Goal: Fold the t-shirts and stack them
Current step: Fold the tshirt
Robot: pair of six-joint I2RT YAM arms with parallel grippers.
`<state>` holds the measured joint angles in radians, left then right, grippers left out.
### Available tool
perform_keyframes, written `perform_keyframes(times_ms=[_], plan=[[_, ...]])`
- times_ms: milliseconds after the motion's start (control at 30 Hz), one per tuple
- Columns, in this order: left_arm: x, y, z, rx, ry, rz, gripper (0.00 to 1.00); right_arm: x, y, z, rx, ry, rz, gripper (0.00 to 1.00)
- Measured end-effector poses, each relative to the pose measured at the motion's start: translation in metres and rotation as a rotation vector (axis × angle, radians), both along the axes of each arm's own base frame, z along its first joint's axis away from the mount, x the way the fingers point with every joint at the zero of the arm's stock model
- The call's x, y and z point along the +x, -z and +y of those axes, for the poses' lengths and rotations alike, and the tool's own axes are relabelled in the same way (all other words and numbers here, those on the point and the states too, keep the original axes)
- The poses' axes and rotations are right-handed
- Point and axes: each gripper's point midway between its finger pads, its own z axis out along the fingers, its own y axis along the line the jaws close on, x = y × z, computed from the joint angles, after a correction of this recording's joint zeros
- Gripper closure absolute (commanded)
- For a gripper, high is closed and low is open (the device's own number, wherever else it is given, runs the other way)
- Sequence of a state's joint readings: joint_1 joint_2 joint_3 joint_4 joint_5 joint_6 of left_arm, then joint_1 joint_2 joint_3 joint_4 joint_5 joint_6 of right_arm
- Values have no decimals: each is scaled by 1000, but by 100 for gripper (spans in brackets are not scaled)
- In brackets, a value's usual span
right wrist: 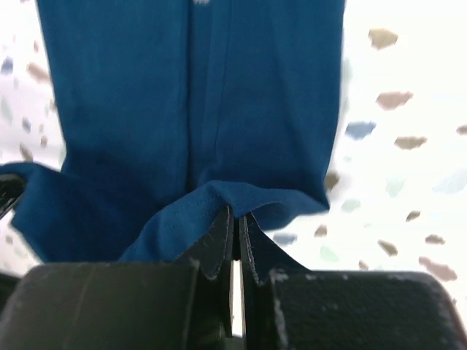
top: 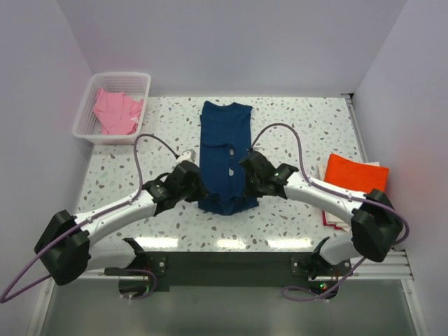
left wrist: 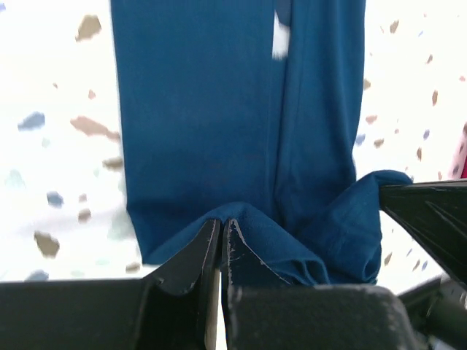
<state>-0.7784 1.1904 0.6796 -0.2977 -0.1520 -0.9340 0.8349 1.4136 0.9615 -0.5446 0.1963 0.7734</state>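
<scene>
A navy blue t-shirt (top: 224, 150), folded into a long narrow strip, lies down the middle of the table. My left gripper (top: 197, 187) is shut on its near left hem corner (left wrist: 248, 219) and lifts it. My right gripper (top: 246, 183) is shut on the near right hem corner (right wrist: 226, 197). The hem is raised and bunched between them. A folded orange t-shirt (top: 355, 173) lies at the right. A pink t-shirt (top: 115, 112) lies crumpled in the basket.
A white lattice basket (top: 89, 101) stands at the far left corner. White paper or cloth (top: 334, 217) shows under the orange shirt near the right arm. Speckled tabletop (top: 308, 129) surrounds the navy shirt.
</scene>
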Motion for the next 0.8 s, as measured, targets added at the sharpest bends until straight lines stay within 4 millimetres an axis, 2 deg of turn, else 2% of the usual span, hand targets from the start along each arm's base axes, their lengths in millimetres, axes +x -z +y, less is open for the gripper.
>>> perform_keyframes(times_ms=[267,433,600,800], plan=[[69,-11,-7,-1,-67,-39,100,70,2,5,-4,70,3,100],[106,0,-2,2,-118,-20,100,114,7,5,17,110,8,100],[129,13,2,13,-139,8,100,136,19,-5,20,138,41,100],[152,19,5,6,-159,23,100,160,24,-7,37,145,54,100]])
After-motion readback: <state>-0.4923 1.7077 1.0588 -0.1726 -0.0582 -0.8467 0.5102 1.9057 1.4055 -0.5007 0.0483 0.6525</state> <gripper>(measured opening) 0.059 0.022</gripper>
